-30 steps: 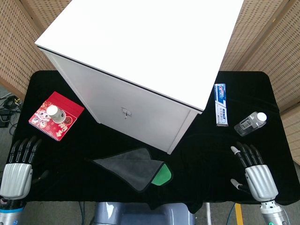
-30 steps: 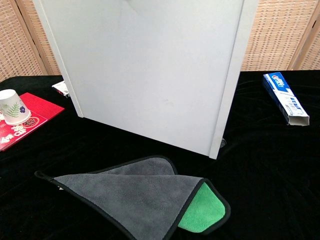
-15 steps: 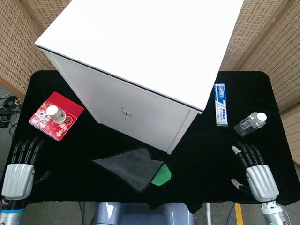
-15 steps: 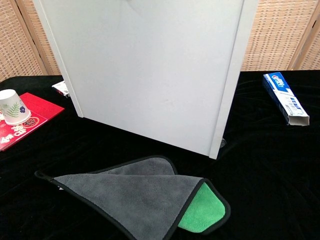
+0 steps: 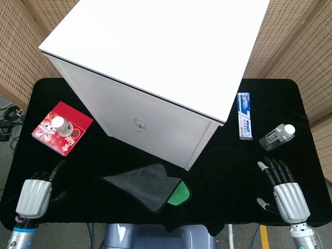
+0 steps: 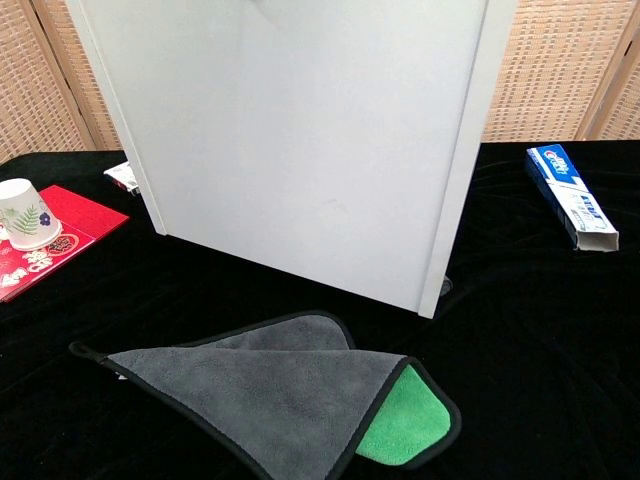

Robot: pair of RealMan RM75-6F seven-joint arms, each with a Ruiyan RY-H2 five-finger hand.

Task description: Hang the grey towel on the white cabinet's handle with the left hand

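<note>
The grey towel lies flat on the black table in front of the white cabinet, one corner folded over to show its green underside. The chest view shows the grey towel with a small black loop at its left tip. A small metal handle sits mid-front on the cabinet door. My left hand hovers at the table's near left corner, well left of the towel, holding nothing, its dark fingers pointing away from me. My right hand hovers at the near right, fingers apart and empty.
A red booklet with a paper cup on it lies at the left. A toothpaste box and a small clear bottle lie at the right. The cabinet takes up the table's middle and back.
My left hand has shifted a little right and down, and its fingers have curled, so they look shorter. The right hand and the towel have stayed put.
</note>
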